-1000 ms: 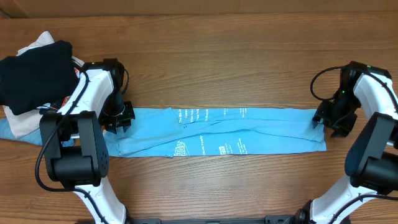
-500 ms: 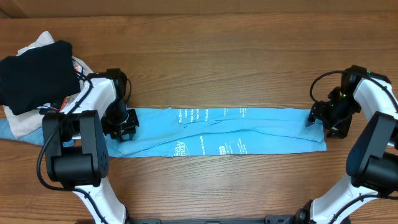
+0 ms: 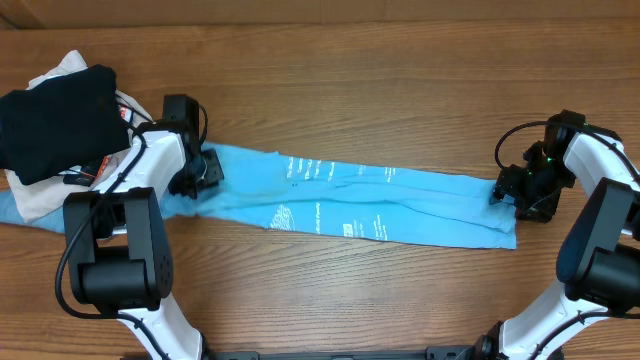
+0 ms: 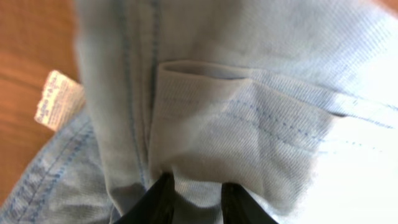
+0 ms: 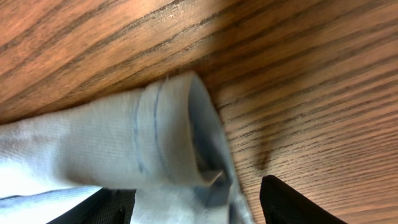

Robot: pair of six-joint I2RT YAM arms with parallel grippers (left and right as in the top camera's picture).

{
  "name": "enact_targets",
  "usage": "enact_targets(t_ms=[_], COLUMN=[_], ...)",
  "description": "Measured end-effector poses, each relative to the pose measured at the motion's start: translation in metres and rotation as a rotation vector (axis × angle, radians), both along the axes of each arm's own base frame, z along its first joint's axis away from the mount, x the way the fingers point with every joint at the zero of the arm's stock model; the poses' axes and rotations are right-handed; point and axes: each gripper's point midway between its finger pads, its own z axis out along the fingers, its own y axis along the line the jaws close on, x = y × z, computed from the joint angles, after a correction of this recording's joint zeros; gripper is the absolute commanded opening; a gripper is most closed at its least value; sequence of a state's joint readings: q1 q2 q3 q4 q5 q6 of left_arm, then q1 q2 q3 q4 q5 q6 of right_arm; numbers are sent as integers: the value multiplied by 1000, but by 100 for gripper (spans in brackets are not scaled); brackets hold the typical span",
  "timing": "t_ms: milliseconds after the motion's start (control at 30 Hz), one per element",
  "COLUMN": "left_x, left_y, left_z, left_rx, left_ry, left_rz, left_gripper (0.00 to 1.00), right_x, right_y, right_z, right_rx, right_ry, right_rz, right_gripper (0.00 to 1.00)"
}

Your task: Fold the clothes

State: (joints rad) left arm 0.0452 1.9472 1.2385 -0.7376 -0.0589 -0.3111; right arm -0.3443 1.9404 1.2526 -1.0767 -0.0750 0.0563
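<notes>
Left pincer [image 4: 198, 190] is clamping one end of the shirt [image 3: 380, 200]; right pincer [image 5: 196, 200], jaws apart, is straddling the other end and should be closing squarely.

The left arm [image 3: 135, 165] and the right arm [image 3: 605, 155] are built alike: glossy white rounded shells cover the links, with matte black housings at the joints. A large black boxy segment with rounded corners [image 3: 110, 250] sits low on each. A thin black cable [image 3: 66, 262] loops beside the left arm's black segment. Another black cable [image 3: 503, 150] arcs out near the right arm's wrist, where a small green light [image 3: 546, 158] glows. The left gripper [image 3: 203, 172] is all black, with narrow, smooth black fingertips [image 4: 163, 196]. The right gripper [image 3: 515, 190] is black too, and its fingertips [image 5: 292, 200] look broader and dull.
</notes>
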Motion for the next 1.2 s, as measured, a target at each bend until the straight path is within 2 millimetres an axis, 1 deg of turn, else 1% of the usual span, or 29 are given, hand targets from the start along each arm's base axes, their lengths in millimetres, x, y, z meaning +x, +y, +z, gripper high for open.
enact_targets(t_ms=[33, 67, 100, 133, 200, 300, 367, 400, 467, 533, 600, 700, 733, 800, 867, 900, 1100, 1200], left_x=[11, 16, 21, 25, 28, 23, 12, 2, -13, -21, -20, -10, -7, -5, -7, -8, -19, -23], left_y=[1, 2, 2, 3, 3, 2, 2, 2, 1, 1, 1, 2, 2, 2, 1, 1, -3, -4], left_z=[0, 0, 0, 0, 1, 3, 4, 4, 7, 15, 26, 45, 48, 51, 51, 51, 52, 53], left_rx=[8, 11, 13, 16, 18, 13, 13, 10, 7, 4, 3, 5, 5, 4, -3, -4, -23, -30], left_ry=[-43, -63, -81, -95, -100, -55, 13, 63, 149, 206, 223, 203, 194, 187, 197, 202, 245, 259], left_rz=[-5, -7, -10, -16, -25, -34, -39, -37, -39, -39, -39, -39, -39, -39, -40, -40, -40, -40], left_gripper=[30, 31, 34, 41, 48, 64, 67, 77, 78, 79, 79, 79, 79, 79, 79, 79, 77, 78], right_x=[0, 0, 1, 1, 3, 5, 6, 6, 7, 7, 6, 6, 6, 6, 6, 7, 5, 7], right_y=[0, 0, 0, 0, 2, 6, 11, 13, 17, 19, 22, 25, 25, 25, 26, 27, 30, 23], right_z=[0, 0, 0, 0, 0, 1, 1, 2, 3, 2, 1, -2, -3, -3, -5, -5, -4, 3], right_rx=[0, -1, -1, 2, 9, 38, 64, 78, 100, 113, 124, 140, 140, 139, 141, 146, 168, 154], right_ry=[0, 0, -2, -5, -12, -22, -28, -30, -36, -40, -42, -53, -59, -70, -77, -82, -71, -54], right_rz=[-3, -5, -6, -12, -17, -23, -24, -23, -21, -19, -18, -20, -21, -22, -27, -24, -28, -62], right_gripper=[65, 64, 64, 63, 63, 64, 64, 63, 62, 61, 61, 59, 53, 34, 8, 4, 4, 4])
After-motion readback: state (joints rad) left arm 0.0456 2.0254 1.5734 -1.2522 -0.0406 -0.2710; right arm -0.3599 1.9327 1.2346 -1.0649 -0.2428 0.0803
